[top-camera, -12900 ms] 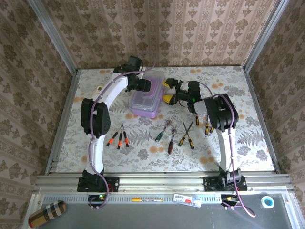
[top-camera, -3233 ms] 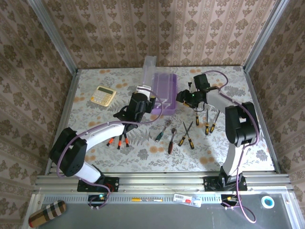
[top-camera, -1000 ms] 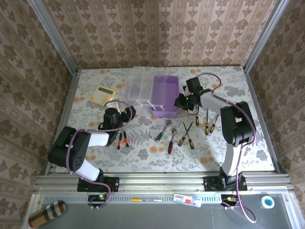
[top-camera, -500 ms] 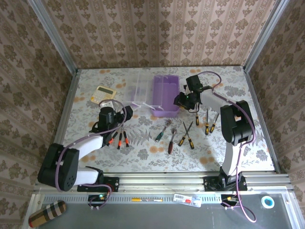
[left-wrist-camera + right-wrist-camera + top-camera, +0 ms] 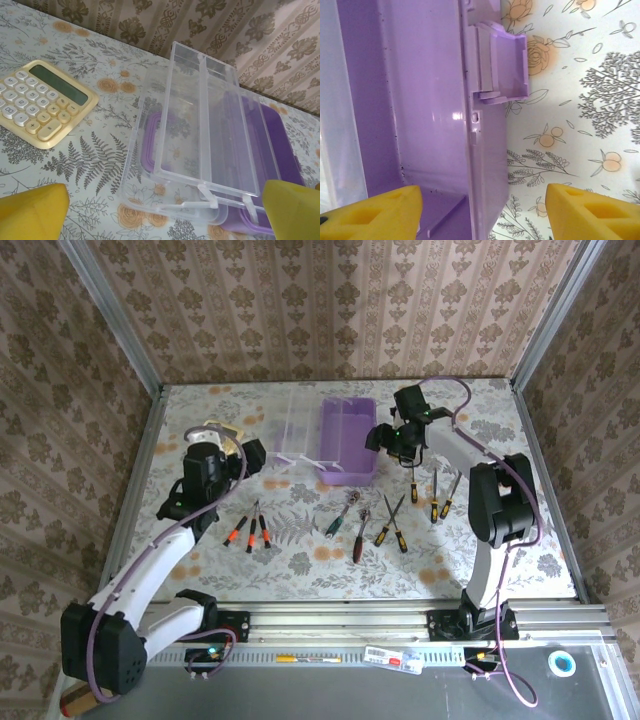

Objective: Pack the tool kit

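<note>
Biggest worry for me is the right pincer [image 5: 485, 210]. Its yellow pads are standing wide apart, gripping nothing, and they're straddling the right wall of the small purple plastic case [image 5: 347, 440]. One pad is hanging over the inside, the other over the flowery worktop [image 5: 300, 560] just outside, near the purple latch [image 5: 502, 65]. If that arm ends up swinging sideways instead of lifting straight out, I reckon it's hooking the wall and dragging or tipping the light case.

Second risk: the clear plastic lid [image 5: 200, 125] is lying flopped open on the case's left. The left pincer [image 5: 162, 207], also spread wide and holding nothing, is pointing right at it from close by, with the yellow calculator [image 5: 40, 102] off to its left. A clumsy pass could be knocking that lid shut.

The part of the case I can see is looking empty. The orange-handled screwdrivers [image 5: 250, 530] and metal wrenches [image 5: 345, 512] are lying flat on the worktop, nearer the arm bases, under neither pincer. Thin flat tools like that are probably going to be slipping on pickup.
</note>
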Available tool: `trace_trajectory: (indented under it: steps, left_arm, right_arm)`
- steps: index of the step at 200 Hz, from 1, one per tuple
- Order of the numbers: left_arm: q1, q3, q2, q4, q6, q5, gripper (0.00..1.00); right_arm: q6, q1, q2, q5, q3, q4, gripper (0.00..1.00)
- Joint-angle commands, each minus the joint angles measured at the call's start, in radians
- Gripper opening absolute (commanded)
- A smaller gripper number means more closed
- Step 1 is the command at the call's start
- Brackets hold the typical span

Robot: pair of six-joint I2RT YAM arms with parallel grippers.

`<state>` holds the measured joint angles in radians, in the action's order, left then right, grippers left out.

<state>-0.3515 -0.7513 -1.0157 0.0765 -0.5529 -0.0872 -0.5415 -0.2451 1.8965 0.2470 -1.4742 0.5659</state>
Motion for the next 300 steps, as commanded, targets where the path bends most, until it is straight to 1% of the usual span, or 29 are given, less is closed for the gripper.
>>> trace_trajectory:
  steps: [1,10,21,37,46,61,70,82,97,111,122,137,154,164,175,186,197,210,235,263,272,284,300]
  left_arm:
    - [0.006,-0.08,0.01,0.169,0.008,0.052,1.0]
    - [0.003,-0.114,0.007,0.224,0.016,0.065,1.0]
    - [0.0,-0.149,0.009,0.295,0.008,0.038,1.0]
    - [0.0,-0.169,0.021,0.331,-0.027,-0.006,1.0]
    - [0.001,-0.174,0.028,0.326,-0.055,-0.026,1.0]
    - [0.002,-0.186,0.029,0.31,-0.093,-0.04,1.0]
    - [0.002,-0.2,0.022,0.309,-0.115,-0.049,1.0]
    - [0.0,-0.209,0.016,0.289,-0.141,-0.063,1.0]
    - [0.001,-0.225,0.002,0.256,-0.155,-0.086,1.0]
    - [0.002,-0.244,-0.019,0.211,-0.156,-0.104,0.99]
    - [0.004,-0.262,-0.039,0.18,-0.157,-0.102,0.99]
    - [0.008,-0.266,-0.06,0.11,-0.154,-0.075,0.99]
    - [0.014,-0.25,-0.089,0.033,-0.147,-0.013,1.0]
    - [0.024,-0.25,-0.114,0.018,-0.156,0.035,1.0]
    - [0.04,-0.246,-0.143,-0.007,-0.169,0.115,1.0]
    - [0.057,-0.243,-0.169,-0.041,-0.182,0.215,0.98]
    - [0.064,-0.239,-0.191,-0.073,-0.208,0.258,0.98]
    - [0.075,-0.243,-0.222,-0.128,-0.214,0.334,0.98]
    - [0.089,-0.225,-0.255,-0.188,-0.235,0.427,0.98]
    - [0.091,-0.188,-0.265,-0.23,-0.235,0.448,0.97]
    - [0.091,-0.19,-0.263,-0.217,-0.229,0.452,0.96]
    - [0.092,-0.197,-0.248,-0.207,-0.216,0.452,0.97]
    - [0.087,-0.187,-0.221,-0.22,-0.208,0.446,0.97]
  right_arm:
    - [0.0,0.0,-0.08,-0.053,0.03,0.025,0.69]
    - [-0.014,-0.004,-0.094,-0.107,0.051,0.034,0.69]
    - [-0.02,-0.009,-0.11,-0.166,0.075,0.045,0.69]
    - [-0.019,-0.013,-0.132,-0.234,0.1,0.073,0.69]
    - [-0.031,-0.014,-0.145,-0.272,0.111,0.088,0.69]
    - [-0.027,-0.018,-0.169,-0.293,0.113,0.132,0.68]
    - [-0.011,-0.032,-0.192,-0.299,0.123,0.156,0.67]
    - [0.005,-0.062,-0.241,-0.329,0.178,0.144,0.66]
    - [0.004,-0.097,-0.292,-0.371,0.22,0.17,0.65]
    - [0.005,-0.121,-0.338,-0.371,0.257,0.192,0.64]
    - [0.001,-0.141,-0.378,-0.371,0.298,0.185,0.61]
    - [-0.022,-0.167,-0.429,-0.344,0.35,0.18,0.58]
    - [-0.084,-0.211,-0.477,-0.324,0.416,0.165,0.57]
    - [-0.122,-0.249,-0.491,-0.308,0.454,0.144,0.54]
    - [-0.161,-0.298,-0.491,-0.305,0.471,0.132,0.53]
    - [-0.188,-0.348,-0.473,-0.316,0.472,0.129,0.53]
    - [-0.217,-0.395,-0.438,-0.332,0.461,0.131,0.53]
    - [-0.243,-0.438,-0.386,-0.334,0.449,0.116,0.54]
    - [-0.278,-0.483,-0.274,-0.327,0.415,0.09,0.54]
    - [-0.294,-0.507,-0.185,-0.311,0.39,0.057,0.51]
    - [-0.294,-0.515,-0.16,-0.305,0.376,0.052,0.5]
    - [-0.282,-0.52,-0.125,-0.286,0.356,0.044,0.45]
    - [-0.278,-0.521,-0.09,-0.294,0.332,0.057,0.39]
